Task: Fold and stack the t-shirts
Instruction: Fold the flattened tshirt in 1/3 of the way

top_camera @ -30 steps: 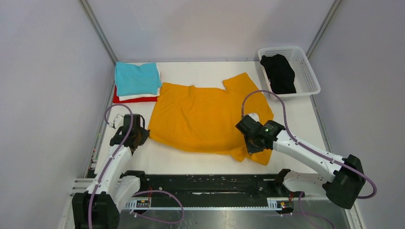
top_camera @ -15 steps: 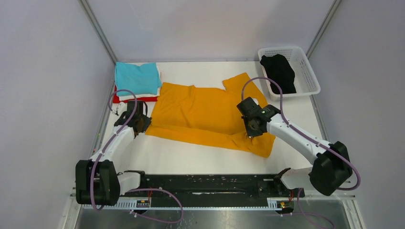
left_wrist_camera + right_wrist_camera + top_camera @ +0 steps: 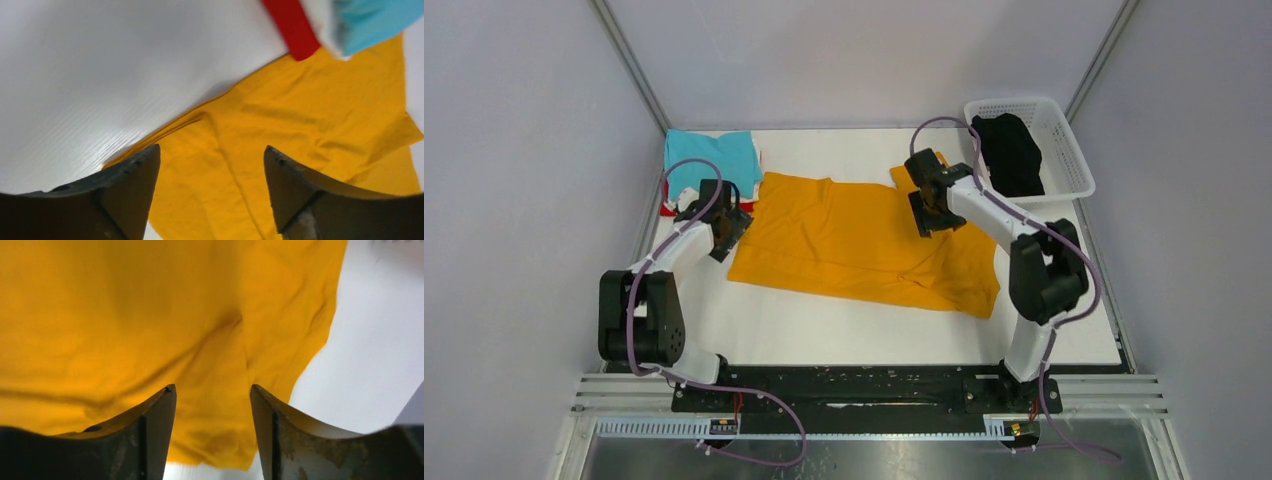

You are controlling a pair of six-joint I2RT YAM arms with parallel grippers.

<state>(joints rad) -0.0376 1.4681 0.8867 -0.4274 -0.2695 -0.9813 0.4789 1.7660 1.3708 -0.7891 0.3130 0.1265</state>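
Top external: where do we see the mustard-orange t-shirt (image 3: 864,245)?
— Doubled over on the table (image 3: 824,335), just beside the teal t-shirt (image 3: 712,158). Our left gripper (image 3: 211,148) and right gripper (image 3: 212,386) hover over its cloth, jaws parted, clasping nothing.

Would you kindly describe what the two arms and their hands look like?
The left arm and right arm have white links joined by chunky black joints, and a purple cable loops along each one. The left hand and right hand are black. Up close their fingers are dark tapered wedges, and the right ones show brownish scuffs.
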